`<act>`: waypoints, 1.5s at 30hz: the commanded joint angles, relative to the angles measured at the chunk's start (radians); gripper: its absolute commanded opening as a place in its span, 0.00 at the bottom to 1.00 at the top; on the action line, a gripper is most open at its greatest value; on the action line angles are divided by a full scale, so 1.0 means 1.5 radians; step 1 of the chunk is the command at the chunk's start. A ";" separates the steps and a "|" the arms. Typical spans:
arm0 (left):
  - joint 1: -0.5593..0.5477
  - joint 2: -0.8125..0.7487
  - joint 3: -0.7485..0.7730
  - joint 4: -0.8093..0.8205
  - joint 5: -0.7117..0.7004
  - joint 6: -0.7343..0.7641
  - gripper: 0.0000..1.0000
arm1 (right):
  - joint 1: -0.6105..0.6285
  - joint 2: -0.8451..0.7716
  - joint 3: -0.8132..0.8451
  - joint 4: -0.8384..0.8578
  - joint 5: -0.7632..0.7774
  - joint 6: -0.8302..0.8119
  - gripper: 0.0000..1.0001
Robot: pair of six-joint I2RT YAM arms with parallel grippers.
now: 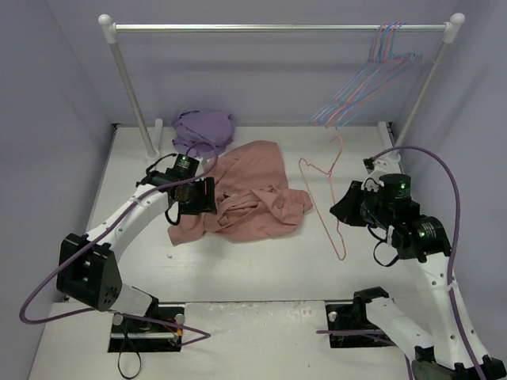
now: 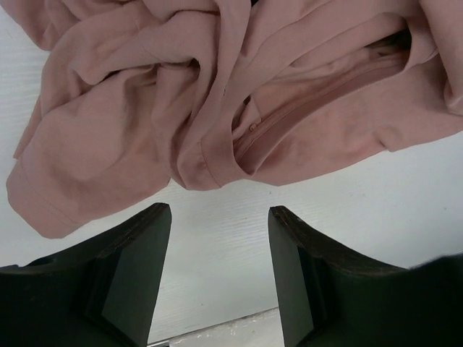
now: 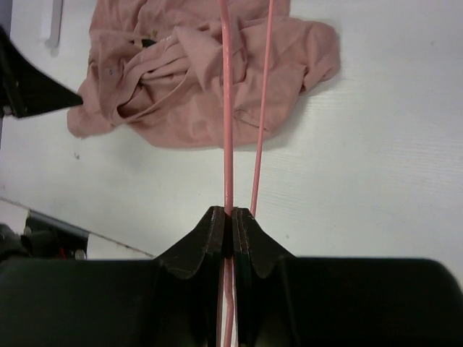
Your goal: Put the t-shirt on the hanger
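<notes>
Right wrist view: the right gripper [image 3: 231, 215] has its fingers pressed together, pinching the hanger [image 3: 227, 108] by its wire. Farther left, the left gripper [image 2: 219, 217] hovers with fingers spread, just short of the crumpled t-shirt [image 2: 217, 87], mid-table beside the hanger. It should probably grab one hem layer only, opening a gap for the hanger.

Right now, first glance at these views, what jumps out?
A crumpled pink t-shirt lies mid-table, with the left gripper open beside its left edge, holding nothing. The right gripper is shut on a thin pink hanger to the shirt's right. Behind, a purple garment sits by the rail's left post, and spare hangers hang at the rail's right end.
</notes>
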 commanded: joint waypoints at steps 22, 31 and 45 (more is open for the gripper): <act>-0.096 0.170 0.048 0.050 -0.183 -0.053 0.42 | 0.097 0.076 0.019 0.049 -0.223 -0.181 0.00; -0.109 0.194 0.049 0.049 -0.202 -0.067 0.24 | 0.130 0.086 -0.017 0.075 -0.237 -0.183 0.00; -0.099 0.124 0.161 -0.020 -0.218 0.111 0.00 | 0.170 0.124 -0.006 0.140 -0.272 -0.189 0.00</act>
